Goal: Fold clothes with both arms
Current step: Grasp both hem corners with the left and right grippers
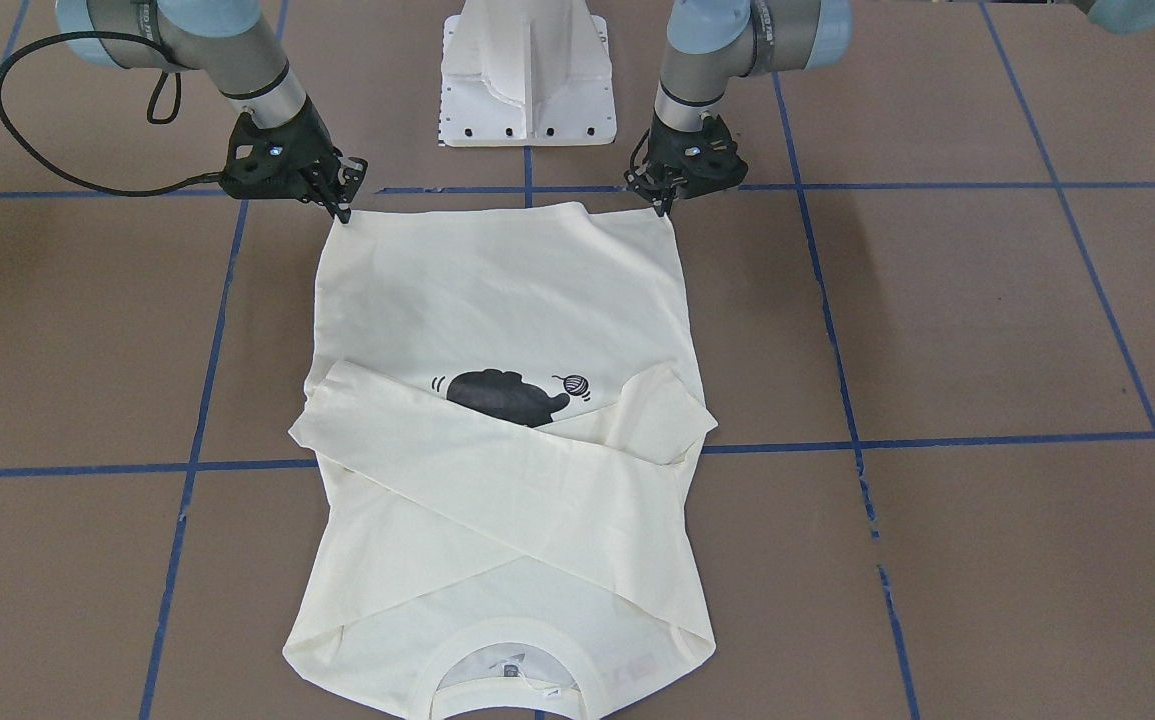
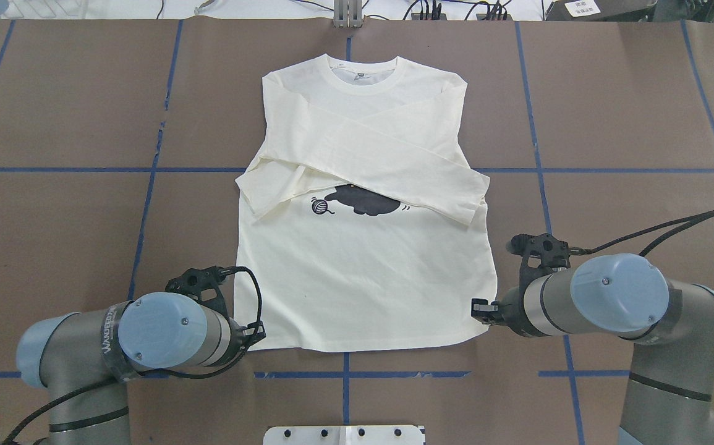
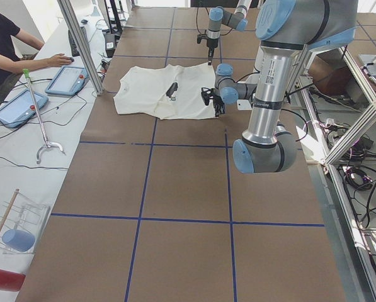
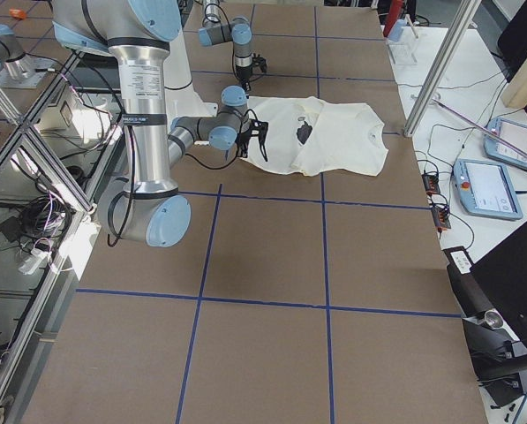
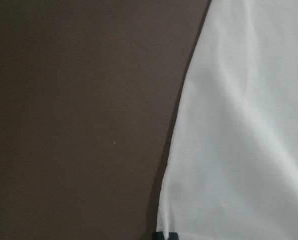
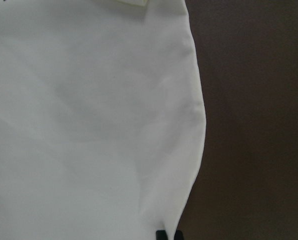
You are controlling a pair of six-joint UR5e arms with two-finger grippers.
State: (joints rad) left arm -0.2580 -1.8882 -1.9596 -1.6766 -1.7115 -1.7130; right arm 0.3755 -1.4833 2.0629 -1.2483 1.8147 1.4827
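Observation:
The cream long-sleeved T-shirt [image 1: 497,300] lies flat on the brown table, print side up, collar away from the robot. Both sleeves are crossed over the chest and hide part of the black cat print [image 2: 363,201]. My left gripper [image 1: 664,207] is down at the hem corner on its side, shut on the cloth edge. My right gripper [image 1: 342,207] is shut on the opposite hem corner. In the wrist views the fingertips [image 5: 166,235] [image 6: 162,234] pinch the hem edge of the shirt [image 5: 238,125] [image 6: 89,125]. The hem corner in my right gripper is lifted off the table.
The white pedestal base [image 1: 527,80] stands just behind the hem, between the arms. Blue tape lines [image 2: 146,204] grid the table. A person [image 3: 5,44] sits at a side bench with tablets [image 3: 65,78] beyond the table's far edge.

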